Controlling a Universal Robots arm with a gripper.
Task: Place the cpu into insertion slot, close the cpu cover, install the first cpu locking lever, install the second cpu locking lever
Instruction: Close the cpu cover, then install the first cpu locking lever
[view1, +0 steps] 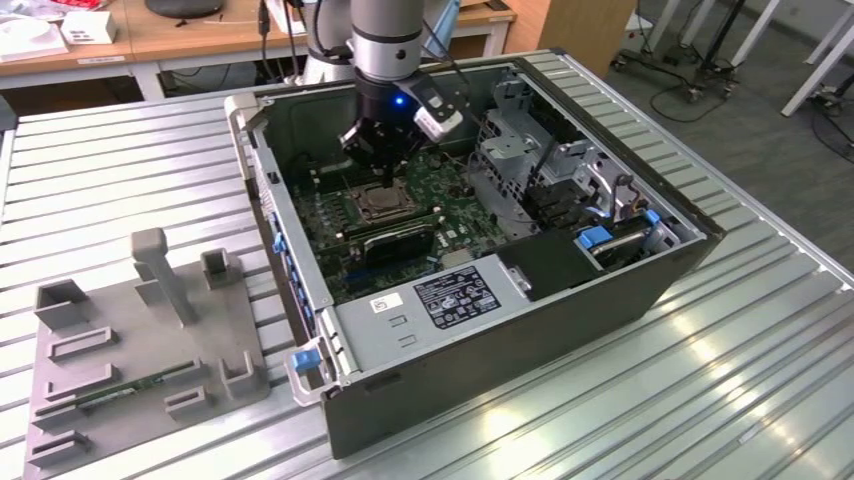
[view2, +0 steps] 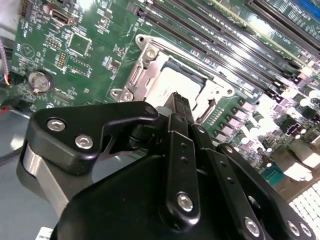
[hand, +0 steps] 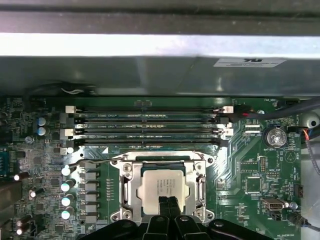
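Inside the open computer case (view1: 507, 385) at the upper centre of the exterior view, the robot's fingers (hand: 163, 206) are pinched together, holding nothing. Their tips are on or just above the edge of the chip (hand: 164, 185), which sits in its socket (hand: 150, 167) with the metal cover (hand: 131, 187) apparently lying flat around it. Clamping the cover down looks like the step in hand, and it calls for a slow, straight push that spares the chip's face.

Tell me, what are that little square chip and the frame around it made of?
The cpu top looks like dull metal: silver-grey, soft sheen. The cpu cover framing it seems stamped sheet metal, probably steel: brighter, with glints on its edges.
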